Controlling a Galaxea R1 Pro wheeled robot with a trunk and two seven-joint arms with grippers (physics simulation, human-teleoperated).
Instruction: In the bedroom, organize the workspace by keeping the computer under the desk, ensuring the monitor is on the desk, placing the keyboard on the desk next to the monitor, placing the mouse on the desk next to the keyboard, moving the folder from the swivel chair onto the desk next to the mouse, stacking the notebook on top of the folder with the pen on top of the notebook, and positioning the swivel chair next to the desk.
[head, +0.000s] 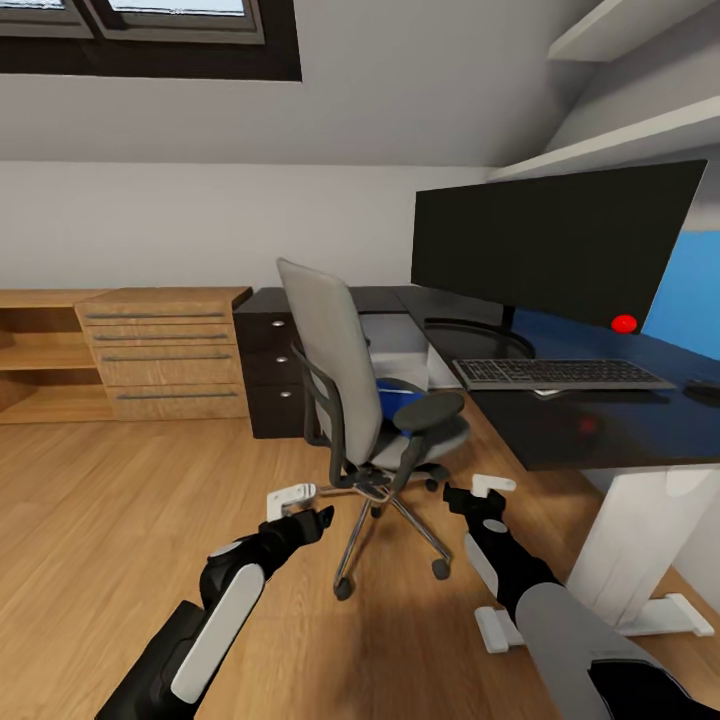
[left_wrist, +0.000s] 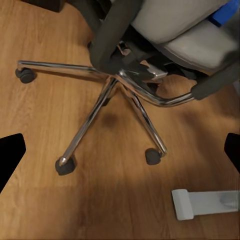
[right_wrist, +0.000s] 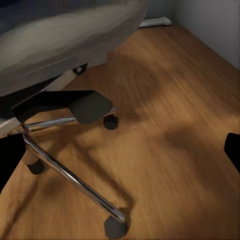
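Observation:
The grey swivel chair (head: 335, 370) stands on the floor just off the black desk (head: 600, 425), with the blue folder (head: 392, 400) on its seat. On the desk are the wide black monitor (head: 555, 240), the keyboard (head: 560, 373) in front of it, and a small dark shape at the right edge, likely the mouse (head: 704, 388). My left gripper (head: 312, 520) and right gripper (head: 470, 498) hover open, low on either side of the chair's chrome base (left_wrist: 112, 87). A corner of the folder (left_wrist: 226, 12) shows above the seat. The notebook, pen and computer are out of view.
A light-wood drawer chest (head: 165, 350) and shelving (head: 40, 360) line the back wall. The black drawer unit (head: 270, 375) sits behind the chair. White desk feet (head: 655, 615) (left_wrist: 205, 202) rest on the floor near the castors. Wood floor (head: 100, 500) stretches left.

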